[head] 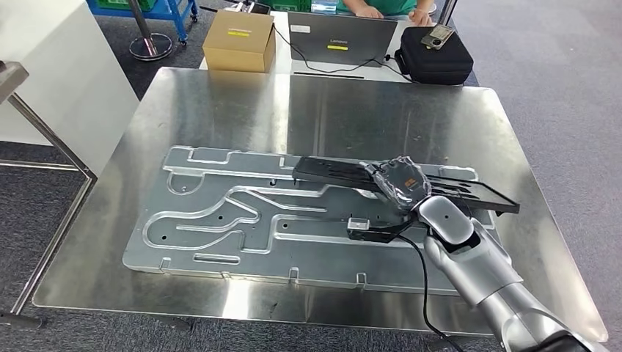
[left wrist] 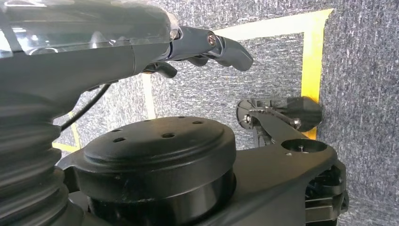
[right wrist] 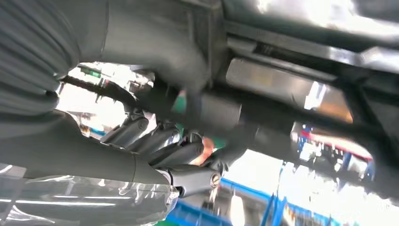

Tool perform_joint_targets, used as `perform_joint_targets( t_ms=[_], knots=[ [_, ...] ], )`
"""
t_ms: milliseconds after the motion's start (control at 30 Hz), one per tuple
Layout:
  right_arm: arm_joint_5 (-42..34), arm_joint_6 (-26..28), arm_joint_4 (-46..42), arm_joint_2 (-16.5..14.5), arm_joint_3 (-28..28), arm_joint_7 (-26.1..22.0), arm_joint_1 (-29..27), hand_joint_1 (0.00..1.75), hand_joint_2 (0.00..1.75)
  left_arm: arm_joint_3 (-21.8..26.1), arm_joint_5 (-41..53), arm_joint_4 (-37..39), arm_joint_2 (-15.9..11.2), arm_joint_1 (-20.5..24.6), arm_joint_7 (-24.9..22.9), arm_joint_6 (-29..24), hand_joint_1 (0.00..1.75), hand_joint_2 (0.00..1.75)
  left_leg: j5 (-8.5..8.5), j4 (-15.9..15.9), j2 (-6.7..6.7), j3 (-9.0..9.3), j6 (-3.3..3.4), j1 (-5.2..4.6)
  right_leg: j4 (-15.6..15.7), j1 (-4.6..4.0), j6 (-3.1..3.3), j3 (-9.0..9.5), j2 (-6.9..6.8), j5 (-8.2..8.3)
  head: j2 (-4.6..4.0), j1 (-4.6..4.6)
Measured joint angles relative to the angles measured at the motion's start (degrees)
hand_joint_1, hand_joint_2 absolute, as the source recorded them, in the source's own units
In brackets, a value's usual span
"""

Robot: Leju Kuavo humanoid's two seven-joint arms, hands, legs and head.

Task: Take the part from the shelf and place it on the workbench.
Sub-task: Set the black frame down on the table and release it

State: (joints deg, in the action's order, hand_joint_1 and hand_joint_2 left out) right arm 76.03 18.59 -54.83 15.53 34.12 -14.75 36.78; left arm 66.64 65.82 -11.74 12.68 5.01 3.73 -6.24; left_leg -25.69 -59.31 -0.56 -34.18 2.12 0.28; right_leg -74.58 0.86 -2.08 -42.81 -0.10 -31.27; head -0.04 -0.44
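A long flat black part (head: pixel 330 170) stretches across the far right of a silver stamped plate (head: pixel 220 220) that lies on the steel workbench (head: pixel 220 103). My right hand (head: pixel 400 183) is at the side of this part, near its middle. I cannot tell whether the part touches the plate. In the right wrist view my fingers (right wrist: pixel 160 141) are open beside the dark part (right wrist: pixel 282 56). My left hand (left wrist: pixel 197 44) hangs beside my body over grey carpet, fingers apart and holding nothing.
At the workbench's far edge stand a cardboard box (head: pixel 240 40), a laptop (head: pixel 341 38) and a black case (head: pixel 434 57), with a person (head: pixel 381 7) behind them. A white cabinet (head: pixel 51 73) stands to the left. Bare steel surrounds the plate.
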Motion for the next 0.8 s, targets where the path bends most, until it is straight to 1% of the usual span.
perform_joint_targets(
  t_ms=[33, 67, 100, 133, 167, 233, 267, 300, 333, 367, 433, 467, 500, 533, 567, 600, 633, 667, 700, 733, 800],
  knots=[
    [-0.6, -0.1, 1.7, 0.0, 0.2, -0.1, 0.8, 0.0, 0.0, 0.0, 0.0, 0.0, 0.0, 0.0, -0.1, -0.1, 0.0, 1.75, -0.04, 0.0, -0.06, 0.1, 0.03, -0.11, 1.7, -0.07, 0.27, 0.6, 0.01, 1.62, 0.0, 0.0],
    [-1.2, -0.1, 3.1, 0.0, 0.4, -0.1, 1.6, 0.0, 0.0, 0.0, 0.1, 0.0, 0.1, 0.0, -0.2, -0.2, 0.0, 1.75, -0.1, 0.0, -0.12, 0.22, 0.05, -0.2, 5.3, -0.25, 0.73, 2.11, 0.02, 3.83, 0.0, 0.01],
    [-1.7, 0.0, 4.4, 0.0, 0.5, -0.1, 2.4, 0.0, 0.0, 0.0, 0.2, 0.0, 0.2, 0.0, -0.3, -0.3, 0.0, 1.75, -0.16, 0.0, -0.16, 0.28, 0.03, -0.28, 9.1, -0.5, 1.3, 3.84, 0.01, 5.57, 0.0, -0.02],
    [-2.0, 0.0, 5.5, 0.0, 0.6, -0.1, 3.2, 0.0, 0.0, 0.0, 0.2, 0.0, 0.3, 0.0, -0.4, -0.4, 0.0, 1.75, -0.22, 0.0, -0.19, 0.26, -0.07, -0.38, 12.4, -0.77, 1.78, 5.29, 0.0, 6.73, 0.0, -0.02],
    [-2.2, 0.1, 6.4, 0.0, 0.6, -0.2, 3.8, 0.0, 0.0, 0.0, 0.2, 0.0, 0.4, 0.1, -0.4, -0.4, 0.0, 1.31, -0.26, 0.0, -0.19, 0.2, -0.25, -0.4, 14.5, -1.05, 2.15, 6.21, -0.01, 7.23, 0.0, -0.02],
    [-2.8, 0.1, 7.8, 0.0, 0.7, -0.3, 4.6, 0.0, 0.0, 0.0, 0.0, 0.0, 0.5, 0.1, -0.4, -0.5, 0.0, 0.44, -0.3, 0.2, -0.17, 0.18, -0.8, -0.38, 15.7, -1.34, 2.43, 6.61, 0.0, 7.06, 0.0, 0.0],
    [-3.3, 0.1, 8.4, -0.1, 0.8, -0.6, 4.8, 0.0, 0.0, 0.1, -0.3, 0.0, 0.5, 0.1, -0.4, -0.5, 0.0, 0.0, -0.41, 0.2, -0.13, 0.26, -1.11, -0.37, 16.0, -1.16, 2.55, 6.84, -0.01, 7.17, 0.0, -0.01],
    [-4.3, 0.2, 8.9, -0.1, 0.8, -1.0, 5.0, 0.0, 0.0, 0.2, -0.7, 0.0, 0.5, 0.1, -0.3, -0.4, 0.0, 0.0, -0.79, -0.2, -0.07, 0.22, -1.44, -0.4, 16.5, -0.94, 2.68, 7.18, -0.03, 7.27, 0.0, -0.04],
    [-5.5, 0.2, 9.5, -0.2, 0.8, -1.6, 5.3, 0.0, 0.0, 0.4, -1.2, 0.0, 0.5, 0.1, -0.3, -0.2, 0.0, 0.0, -1.65, -1.4, 0.0, -0.27, -1.74, -0.43, 16.9, -0.71, 2.83, 7.51, -0.08, 7.38, 0.0, -0.11],
    [-6.9, 0.2, 10.1, -0.3, 0.8, -2.2, 5.5, 0.0, 0.0, 0.7, -1.5, 0.0, 0.5, 0.1, -0.3, -0.1, 0.0, 0.0, -3.05, -3.9, 0.06, -1.37, -2.02, -0.39, 17.2, -0.5, 2.96, 7.83, -0.14, 7.43, 0.0, -0.18],
    [-10.0, 0.2, 11.2, -0.4, 0.6, -3.3, 5.6, 0.0, 0.0, 1.1, -1.7, 0.0, 0.5, 0.1, -0.1, -0.2, 0.0, 0.0, -6.26, -11.0, 0.15, -4.96, -2.44, -0.18, 17.2, -0.55, 3.15, 7.99, -0.17, 7.29, 0.0, -0.27],
    [-11.8, 0.1, 11.5, -0.5, 0.3, -3.9, 5.4, 0.0, 0.0, 1.3, -1.7, 0.0, 0.5, 0.0, 0.2, -0.4, 0.0, 0.0, -7.06, -13.9, 0.17, -6.57, -2.59, -0.09, 17.2, -0.55, 3.17, 8.02, -0.17, 7.22, 0.0, -0.27],
    [-13.7, -0.2, 11.7, -0.5, -0.3, -4.6, 5.1, 0.0, 0.0, 1.3, -1.6, 0.0, 0.5, 0.0, 0.5, -0.5, 0.0, 0.0, -6.74, -14.9, 0.19, -7.35, -2.7, -0.03, 17.1, -0.55, 3.14, 8.05, -0.16, 7.13, 0.0, -0.27],
    [-15.4, -0.5, 11.8, -0.6, -1.0, -5.2, 4.7, 0.0, 0.0, 1.4, -1.6, 0.0, 0.5, -0.1, 0.8, -0.6, 0.0, 0.0, -5.37, -13.8, 0.21, -7.12, -2.76, 0.03, 16.9, -0.52, 3.06, 8.09, -0.14, 6.99, 0.0, -0.28],
    [-16.7, -0.7, 11.8, -0.6, -1.8, -5.7, 4.5, 0.0, 0.0, 1.4, -1.5, 0.0, 0.5, -0.1, 1.0, -0.7, 0.0, 0.0, -3.23, -10.7, 0.22, -5.87, -2.76, 0.1, 16.7, -0.49, 2.93, 8.15, -0.11, 6.8, 0.0, -0.28],
    [-18.1, -1.1, 11.8, -0.6, -2.6, -6.4, 4.3, 0.0, 0.0, 1.4, -1.4, 0.0, 0.4, -0.1, 1.2, -0.8, 0.0, 0.0, -1.29, -6.9, 0.23, -4.19, -2.66, 0.17, 16.5, -0.46, 2.74, 8.17, -0.07, 6.55, 0.0, -0.27],
    [-19.9, -1.8, 11.8, -0.6, -3.4, -7.2, 4.2, 0.0, 0.0, 1.4, -1.3, 0.0, 0.4, -0.1, 1.4, -0.8, 0.0, 0.0, 0.03, -3.5, 0.21, -2.66, -2.45, 0.17, 16.1, -0.54, 2.5, 8.11, -0.02, 6.3, 0.0, -0.27],
    [-22.7, -3.0, 11.8, -0.6, -4.4, -8.4, 4.2, 0.0, 0.0, 1.4, -1.2, 0.0, 0.5, 0.0, 1.6, -0.8, 0.0, 0.0, 0.7, -1.3, 0.19, -1.63, -2.16, 0.15, 15.9, -0.6, 2.25, 8.04, 0.03, 6.11, 0.0, -0.22],
    [-27.3, -5.5, 11.7, -0.7, -5.6, -10.0, 4.0, 0.0, 0.0, 1.4, -1.1, 0.0, 0.5, 0.0, 1.9, -0.8, 0.0, 0.0, 0.7, -0.3, 0.15, -1.2, -1.84, 0.06, 15.7, -0.69, 2.0, 7.97, 0.05, 6.01, 0.0, -0.2],
    [-33.2, -9.3, 11.5, -1.0, -7.3, -11.7, 3.7, 0.0, 0.0, 1.4, -0.9, 0.0, 0.5, 0.0, 2.1, -0.8, 0.0, 0.0, 0.67, -0.2, 0.12, -1.13, -1.5, -0.07, 15.7, -0.74, 1.74, 7.93, 0.07, 6.01, 0.0, -0.19],
    [-47.9, -20.1, 10.3, -1.8, -12.3, -14.4, 2.9, 0.0, 0.0, 1.4, -0.6, 0.0, 0.5, 0.0, 2.5, -1.1, 0.0, 0.0, 0.89, 0.1, 0.09, -0.99, -0.83, -0.04, 15.4, -0.57, 1.18, 7.85, 0.08, 5.68, 0.0, -0.19]
  ],
)
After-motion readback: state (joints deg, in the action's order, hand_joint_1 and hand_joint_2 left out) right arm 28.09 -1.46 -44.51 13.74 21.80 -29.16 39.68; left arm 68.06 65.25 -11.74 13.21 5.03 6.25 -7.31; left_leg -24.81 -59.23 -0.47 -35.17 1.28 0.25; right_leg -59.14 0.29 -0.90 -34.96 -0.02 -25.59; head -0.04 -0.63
